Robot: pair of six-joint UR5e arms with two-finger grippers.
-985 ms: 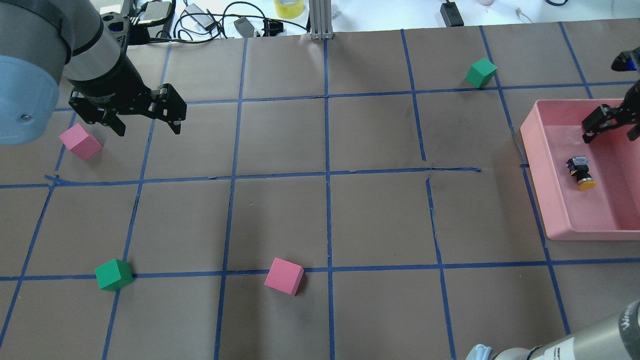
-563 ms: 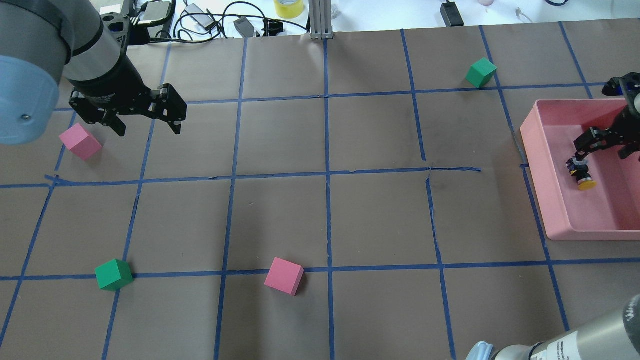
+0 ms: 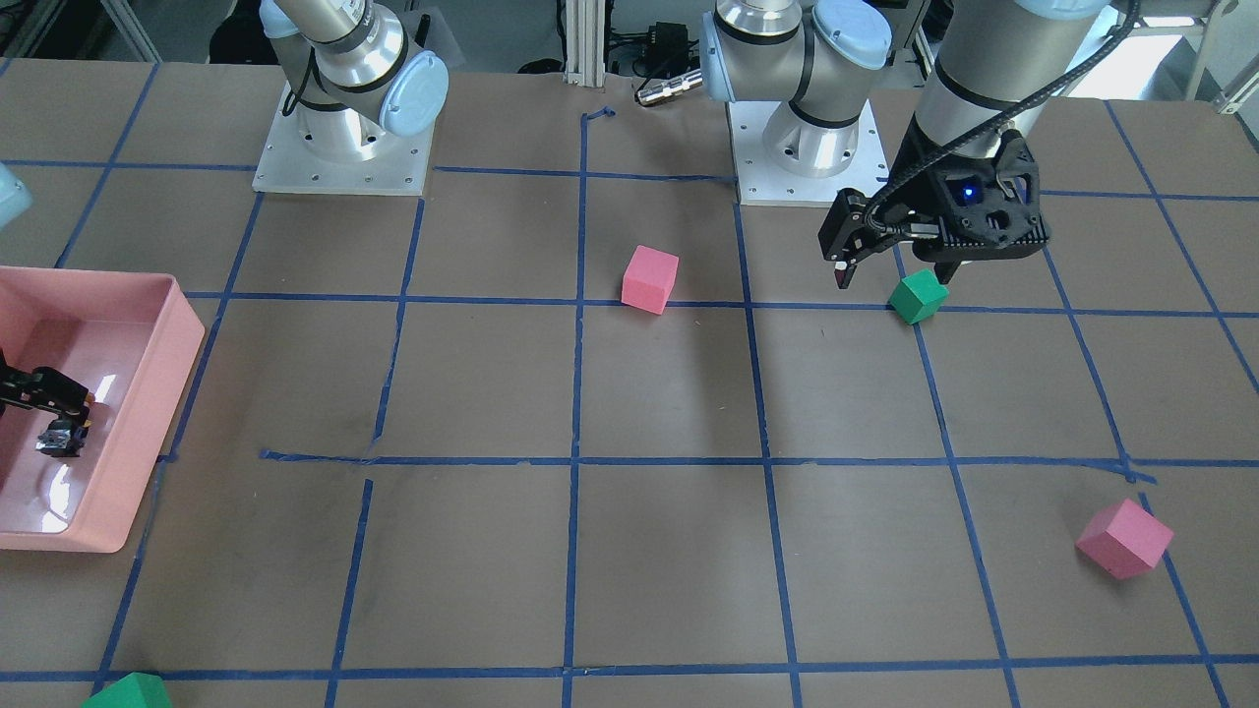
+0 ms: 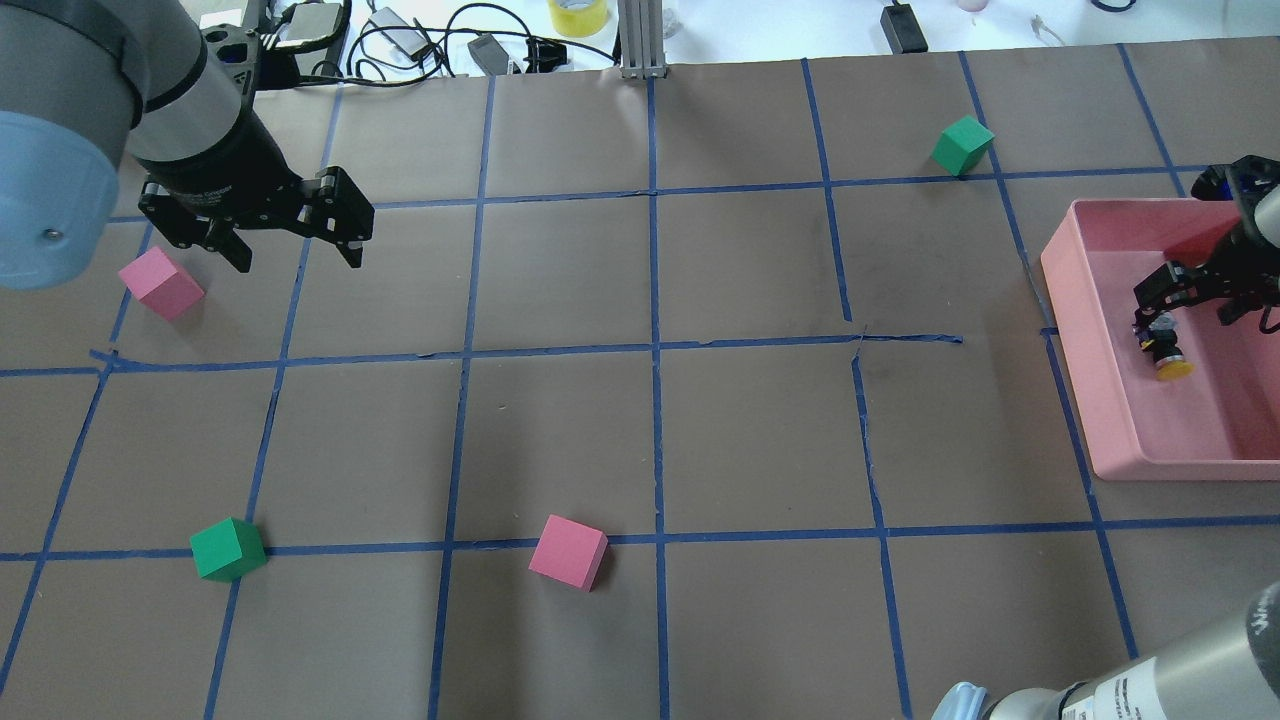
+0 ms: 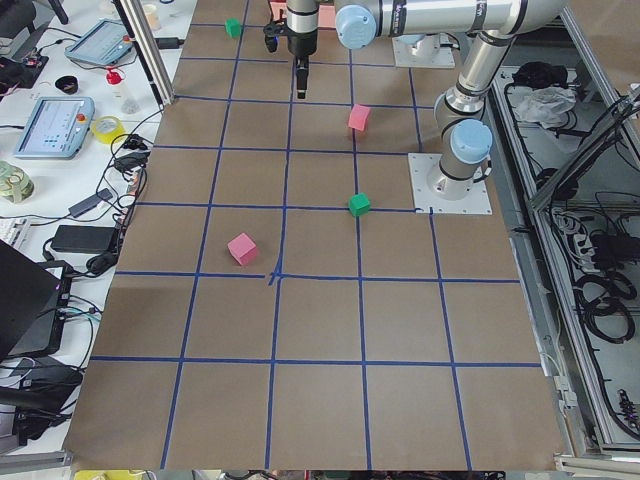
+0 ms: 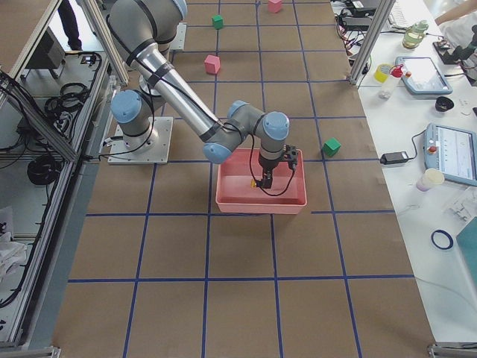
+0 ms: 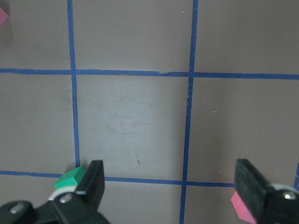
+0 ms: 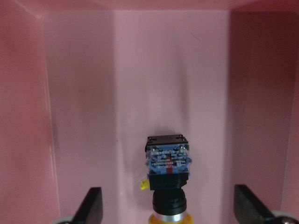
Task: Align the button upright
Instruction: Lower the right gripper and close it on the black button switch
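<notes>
The button (image 4: 1166, 352) lies on its side inside the pink tray (image 4: 1075, 330), yellow cap toward the robot and contact block away. It also shows in the right wrist view (image 8: 168, 179) and the front view (image 3: 61, 439). My right gripper (image 4: 1190, 300) is open and low in the tray over the button. In the right wrist view (image 8: 170, 207) its fingers (image 8: 91, 205) stand wide on either side of the button, not touching it. My left gripper (image 4: 297, 258) is open and empty, held above the table at the far left.
Foam cubes lie on the grid: pink (image 4: 160, 283) beside the left gripper, green (image 4: 228, 549), pink (image 4: 568, 552) and green (image 4: 962, 145). The tray walls (image 8: 28, 116) stand close on both sides of the right gripper. Cables and tape rolls sit beyond the table's far edge.
My right gripper has moved down and inward into the tray and now stands over the button, still open. The button and the left arm have not moved.
</notes>
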